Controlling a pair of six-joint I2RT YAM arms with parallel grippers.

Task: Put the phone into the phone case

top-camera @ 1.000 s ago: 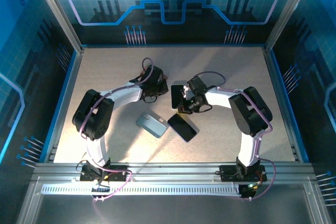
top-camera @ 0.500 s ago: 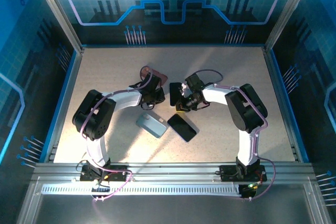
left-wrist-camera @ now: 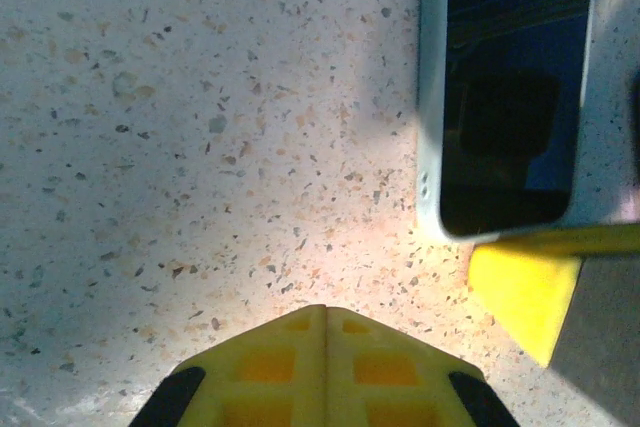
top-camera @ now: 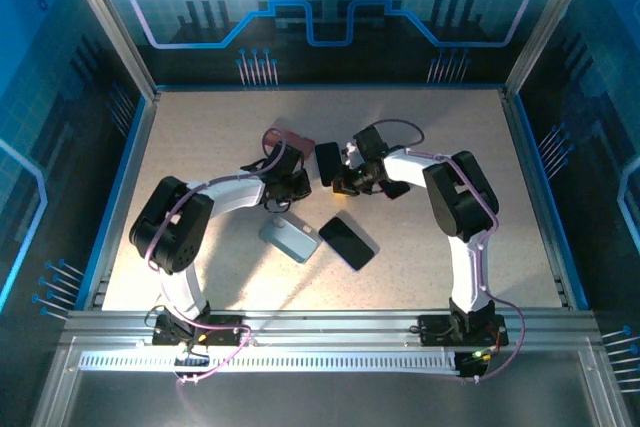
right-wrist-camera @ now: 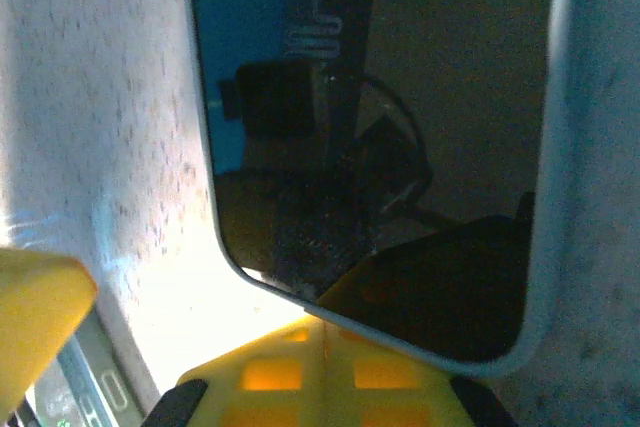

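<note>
The right wrist has shifted toward the far edge since the earlier frame, and the rimmed phone [top-camera: 327, 162] between the wrists has slid that way too; a pinkish item [top-camera: 290, 137] is now uncovered beside the left wrist. Left gripper [top-camera: 300, 189] fingers pressed together, holding nothing, tip on bare counter [top-camera: 200, 127] just short of the rimmed phone's end. Right gripper [top-camera: 345, 181] fingers also pressed together, empty, tip right at the phone's edge; can't tell if touching. Rimmed phone lies flat near counter middle, dark screen up, pale rim round it. Black phone [top-camera: 347, 242] and grey-blue case [top-camera: 290, 239] lie side by side, apart, closer to the near edge, both untouched.
</note>
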